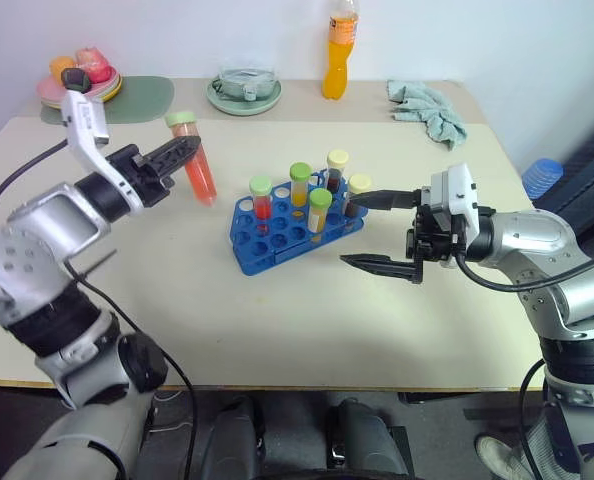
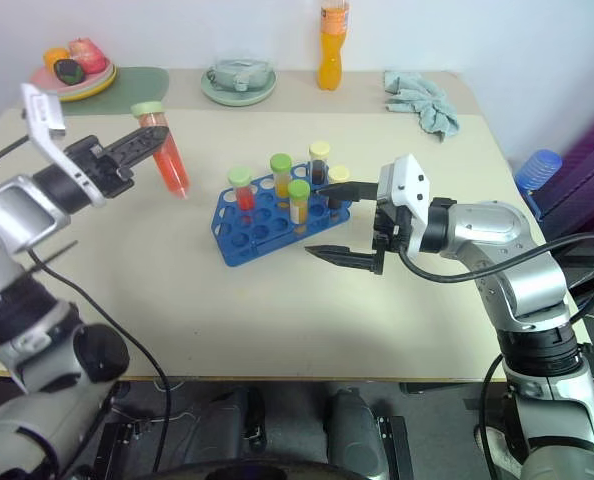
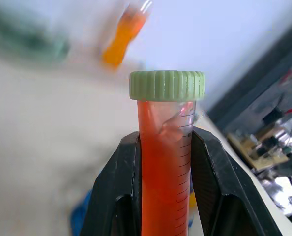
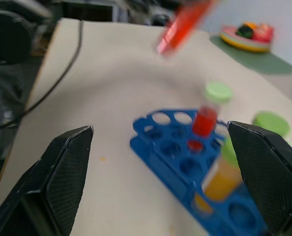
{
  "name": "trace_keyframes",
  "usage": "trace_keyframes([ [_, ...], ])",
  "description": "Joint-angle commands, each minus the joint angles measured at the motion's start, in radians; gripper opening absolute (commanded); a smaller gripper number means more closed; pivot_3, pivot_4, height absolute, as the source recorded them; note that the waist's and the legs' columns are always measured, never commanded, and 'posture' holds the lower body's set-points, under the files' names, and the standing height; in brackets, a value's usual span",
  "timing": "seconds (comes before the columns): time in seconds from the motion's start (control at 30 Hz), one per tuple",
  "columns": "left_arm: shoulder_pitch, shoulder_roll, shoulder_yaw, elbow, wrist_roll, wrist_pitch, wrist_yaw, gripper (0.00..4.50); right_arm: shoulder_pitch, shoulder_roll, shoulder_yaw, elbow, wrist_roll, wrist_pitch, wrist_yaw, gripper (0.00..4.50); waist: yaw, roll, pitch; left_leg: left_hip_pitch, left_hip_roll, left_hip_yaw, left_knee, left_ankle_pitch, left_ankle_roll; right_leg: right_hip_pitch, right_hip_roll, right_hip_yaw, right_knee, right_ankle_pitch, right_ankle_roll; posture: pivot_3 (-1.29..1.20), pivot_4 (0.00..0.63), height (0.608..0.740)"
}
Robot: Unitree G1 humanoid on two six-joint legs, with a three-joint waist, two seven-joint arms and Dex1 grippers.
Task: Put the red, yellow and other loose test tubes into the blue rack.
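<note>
Five capped tubes stand in the blue rack (image 1: 295,227); left pincer (image 1: 182,152) clamps the last red tube (image 1: 199,168) aloft, right pincer (image 1: 377,232) spread empty beside the rack.

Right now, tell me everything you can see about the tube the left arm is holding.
The held tube is clear plastic with printed graduation marks, filled with orange-red liquid and closed by a ribbed pale green screw cap. It stands nearly upright, slightly tilted, lifted above the table to the left of the blue rack. The left end effector is shut on it just below the cap; nothing else touches it.
</note>
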Motion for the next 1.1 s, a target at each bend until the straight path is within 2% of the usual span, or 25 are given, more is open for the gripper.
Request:
trace_keyframes([
  [0.03, 0.067, 0.010, -0.115, -0.061, 0.021, -0.280, -0.103, 0.77, 0.036, -0.015, -0.046, -0.063, -0.001, -0.003, -0.041, 4.50, 0.003, 0.000, 0.000, 0.000, 0.000, 0.000, 0.000, 0.000, 0.000, 0.000, 0.000, 0.000, 0.000, 0.000, 0.000, 0.00, 0.150, 0.740],
  [0.17, 0.143, 0.041, -0.286, -0.018, 0.089, -0.500, -0.206, 0.77, 0.140, -0.039, -0.112, -0.122, 0.008, 0.024, -0.104, 4.50, 0.007, 0.000, 0.000, -0.001, -0.001, 0.000, 0.000, -0.001, 0.001, 0.001, 0.000, 0.000, -0.002, 0.000, 0.000, 0.00, 0.150, 0.740],
  [0.3, 0.189, 0.059, -0.381, 0.024, 0.110, -0.677, -0.307, 0.77, 0.250, -0.049, -0.165, -0.182, 0.004, 0.051, -0.170, 4.50, 0.005, 0.000, 0.000, -0.001, -0.001, 0.000, 0.000, -0.001, 0.002, 0.001, 0.000, -0.001, -0.003, 0.000, 0.000, 0.00, 0.150, 0.740],
  [0.5, 0.222, 0.039, -0.451, 0.132, 0.106, -0.840, -0.381, 0.77, 0.418, -0.031, -0.254, -0.290, 0.017, 0.118, -0.300, 4.50, 0.002, 0.000, 0.000, 0.000, 0.000, -0.001, 0.000, -0.001, 0.002, 0.002, 0.000, 0.000, -0.002, 0.000, 0.000, 0.00, 0.150, 0.740],
  [0.73, 0.210, 0.022, -0.472, 0.301, 0.056, -0.927, -0.494, 0.77, 0.487, 0.009, -0.242, -0.352, -0.002, 0.122, -0.401, 4.50, 0.002, 0.000, 0.000, 0.000, 0.000, -0.001, 0.000, -0.001, 0.002, 0.002, 0.001, -0.001, -0.003, 0.000, 0.000, 0.00, 0.150, 0.740],
  [0.93, 0.218, 0.037, -0.540, 0.429, 0.140, -1.051, -0.568, 0.77, 0.534, 0.041, -0.227, -0.337, -0.038, 0.064, -0.420, 4.50, 0.005, 0.000, 0.000, 0.000, -0.001, -0.001, 0.000, -0.001, 0.002, 0.002, 0.001, -0.001, -0.003, 0.000, 0.000, 0.00, 0.150, 0.740],
  [1.1, 0.193, 0.024, -0.564, 0.492, 0.157, -1.086, -0.565, 0.77, 0.602, 0.064, -0.222, -0.334, -0.062, -0.001, -0.404, 4.50, 0.004, 0.000, 0.000, 0.000, -0.001, -0.001, 0.000, -0.001, 0.002, 0.002, 0.001, -0.001, -0.003, 0.000, 0.000, 0.00, 0.150, 0.740],
])
